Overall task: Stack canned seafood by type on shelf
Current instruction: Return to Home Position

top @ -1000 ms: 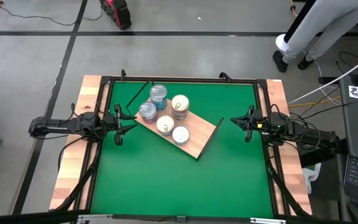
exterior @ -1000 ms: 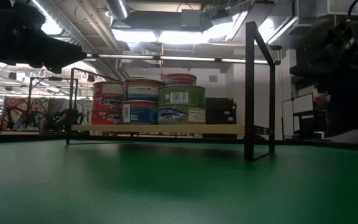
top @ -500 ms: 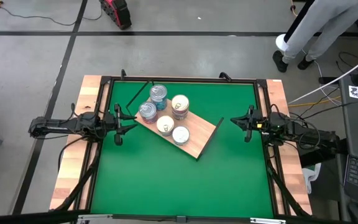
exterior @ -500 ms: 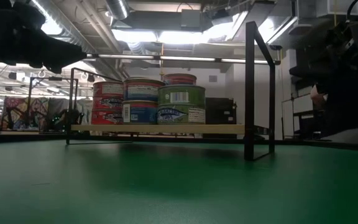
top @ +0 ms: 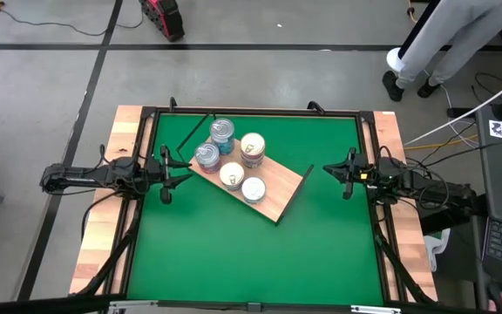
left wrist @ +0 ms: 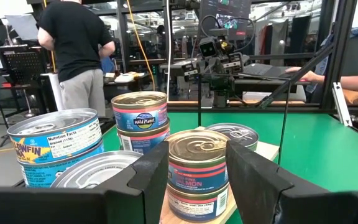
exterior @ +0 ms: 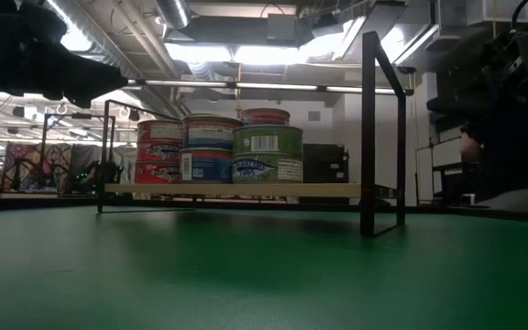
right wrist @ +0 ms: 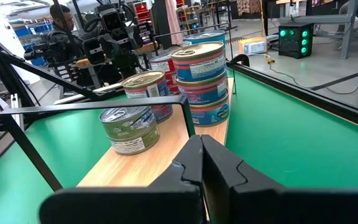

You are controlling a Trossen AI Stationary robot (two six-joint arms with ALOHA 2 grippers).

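Five spots on the shelf (top: 279, 197) carried canned seafood (top: 232, 175), mostly stacked; the shelf lay slanted on the green bench (top: 251, 257). The left gripper (left wrist: 197, 160) hung partly open and empty beside the shelf's left end. The right gripper (right wrist: 201, 149), closed on nothing, hovered near its right end.

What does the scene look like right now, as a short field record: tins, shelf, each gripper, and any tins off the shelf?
tins: canned seafood in five stacks, seen from above
shelf: lies at an angle on the green mat, carrying every stack
left gripper: open, empty, near the mat's left edge, beside the shelf's end
right gripper: shut, empty, near the mat's right edge, apart from the shelf
tins off the shelf: none in view
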